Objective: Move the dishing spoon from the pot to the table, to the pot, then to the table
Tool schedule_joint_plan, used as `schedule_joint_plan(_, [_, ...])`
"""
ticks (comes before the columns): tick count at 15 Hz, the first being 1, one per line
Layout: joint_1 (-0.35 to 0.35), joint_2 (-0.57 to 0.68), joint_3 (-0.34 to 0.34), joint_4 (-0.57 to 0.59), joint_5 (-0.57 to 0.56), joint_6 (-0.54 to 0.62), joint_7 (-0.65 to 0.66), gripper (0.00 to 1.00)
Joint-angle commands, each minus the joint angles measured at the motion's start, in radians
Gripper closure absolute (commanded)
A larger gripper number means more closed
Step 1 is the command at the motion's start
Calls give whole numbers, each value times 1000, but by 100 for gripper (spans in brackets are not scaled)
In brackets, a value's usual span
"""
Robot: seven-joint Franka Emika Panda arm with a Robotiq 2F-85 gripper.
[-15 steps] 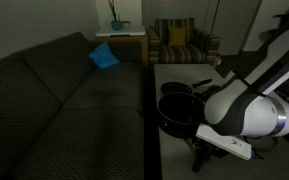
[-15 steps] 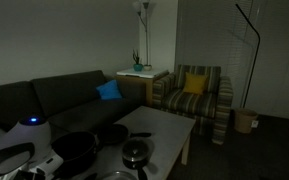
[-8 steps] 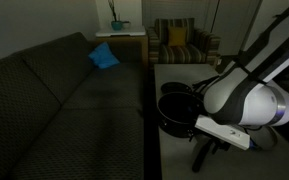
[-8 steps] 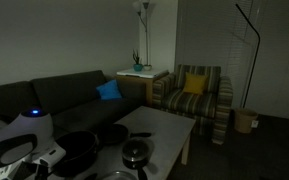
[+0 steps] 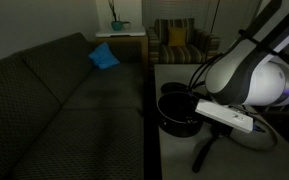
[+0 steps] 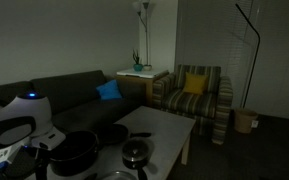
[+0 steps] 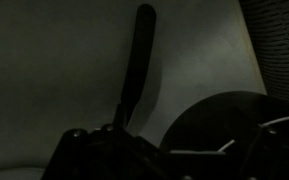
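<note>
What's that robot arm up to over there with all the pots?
The robot arm's gripper hangs just above the table, beside the big black pot. The dark dishing spoon is out of the pot and lies flat on the pale tabletop, its near end right at the gripper. It's too dark there to tell whether the jaws are open or shut.

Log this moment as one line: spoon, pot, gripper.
spoon: lying on table | pot: on table, beside spoon | gripper: at spoon's near end, too dark to tell open or shut
</note>
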Motion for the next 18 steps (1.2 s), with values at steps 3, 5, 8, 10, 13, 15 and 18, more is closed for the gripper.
schedule_joint_plan(3, [46, -133, -45, -132, -7, -21, 6, 0])
schedule_joint_plan(5, [59, -161, -58, -158, -11, -21, 7, 0])
schedule_joint_plan(8, [80, -201, -75, -193, -19, -27, 10, 0])
schedule_joint_plan(10, [95, -229, -87, -220, -26, -16, 9, 0])
schedule_joint_plan(13, [120, -268, -110, -254, -35, -5, 13, 0])
schedule_joint_plan(15, [134, -288, -122, -269, -42, -5, 15, 0])
schedule_joint_plan(18, [111, -240, -98, -210, -35, 0, 7, 0])
